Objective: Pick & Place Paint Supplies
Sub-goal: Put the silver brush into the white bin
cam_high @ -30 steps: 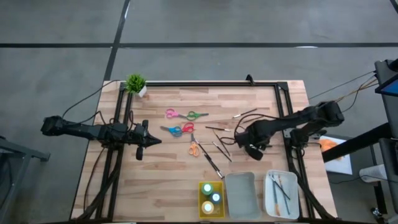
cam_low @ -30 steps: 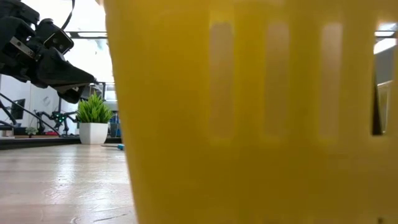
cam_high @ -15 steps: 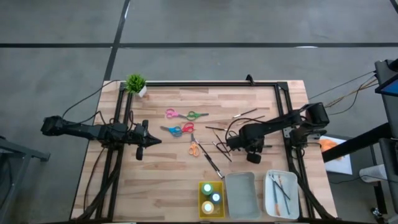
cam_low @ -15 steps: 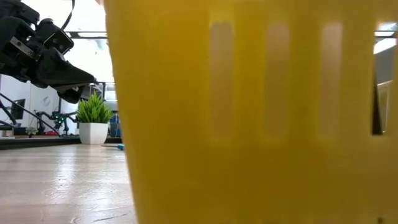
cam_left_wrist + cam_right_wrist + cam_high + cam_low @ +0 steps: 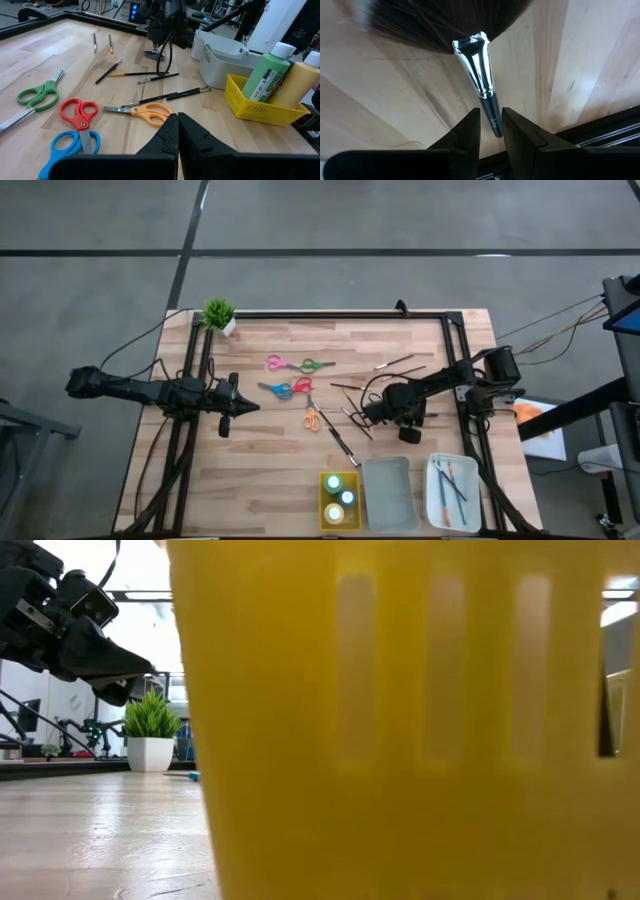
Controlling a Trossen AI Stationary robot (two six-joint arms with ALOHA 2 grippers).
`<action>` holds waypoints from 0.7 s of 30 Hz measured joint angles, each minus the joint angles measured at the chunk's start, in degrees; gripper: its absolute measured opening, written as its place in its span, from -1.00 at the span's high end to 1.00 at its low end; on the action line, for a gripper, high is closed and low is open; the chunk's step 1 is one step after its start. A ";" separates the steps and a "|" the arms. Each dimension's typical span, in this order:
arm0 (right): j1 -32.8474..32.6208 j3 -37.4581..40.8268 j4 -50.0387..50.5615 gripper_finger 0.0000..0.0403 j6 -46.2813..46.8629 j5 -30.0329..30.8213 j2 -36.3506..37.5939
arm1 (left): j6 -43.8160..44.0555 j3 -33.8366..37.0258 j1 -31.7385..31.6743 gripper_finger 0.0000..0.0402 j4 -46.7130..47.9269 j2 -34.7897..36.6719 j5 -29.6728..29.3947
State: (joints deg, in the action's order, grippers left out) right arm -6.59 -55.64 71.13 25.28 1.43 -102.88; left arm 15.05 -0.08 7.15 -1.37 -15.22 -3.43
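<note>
My right gripper (image 5: 371, 412) is near the table's middle right, pointing down over a dark brush (image 5: 481, 60) with a silver ferrule and broad dark bristles. The brush lies on the wood. Its handle (image 5: 491, 120) runs into the narrow gap between the two fingers, and a sliver of table shows beside it. My left gripper (image 5: 246, 406) is shut and empty, at the left. Scissors (image 5: 300, 364) (image 5: 285, 388) (image 5: 313, 417) and thin brushes (image 5: 340, 442) lie between the arms. Paint bottles (image 5: 340, 498) stand in the yellow tray (image 5: 324, 480).
A grey tray (image 5: 388, 472) and a white tray (image 5: 434, 480) holding thin brushes stand at the near edge, beside the yellow tray. A potted plant (image 5: 218, 315) stands at the far left corner. In the low view the yellow tray's wall (image 5: 400, 720) hides most of the table.
My right gripper has gone down to the table, from above the brushes near the middle. It has kept still over the last half second.
</note>
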 joint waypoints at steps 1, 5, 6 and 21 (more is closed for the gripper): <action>0.00 0.10 -0.06 0.58 0.00 0.00 0.01 | 0.00 0.00 0.01 1.00 -0.01 -0.01 -0.01; 0.00 0.92 -1.28 0.42 0.04 0.00 0.01 | 0.00 0.00 0.01 1.00 -0.01 -0.01 0.00; 0.00 1.22 -1.66 0.39 0.04 0.00 0.01 | 0.00 0.00 -0.01 1.00 -0.02 -0.01 -0.01; 0.07 3.85 -6.21 0.34 -6.48 -0.20 0.23 | 0.00 0.00 0.01 1.00 0.00 -0.01 0.00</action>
State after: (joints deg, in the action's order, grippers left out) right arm -6.52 -51.79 64.93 18.80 1.23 -102.65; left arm 15.05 -0.08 7.15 -1.37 -15.22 -3.43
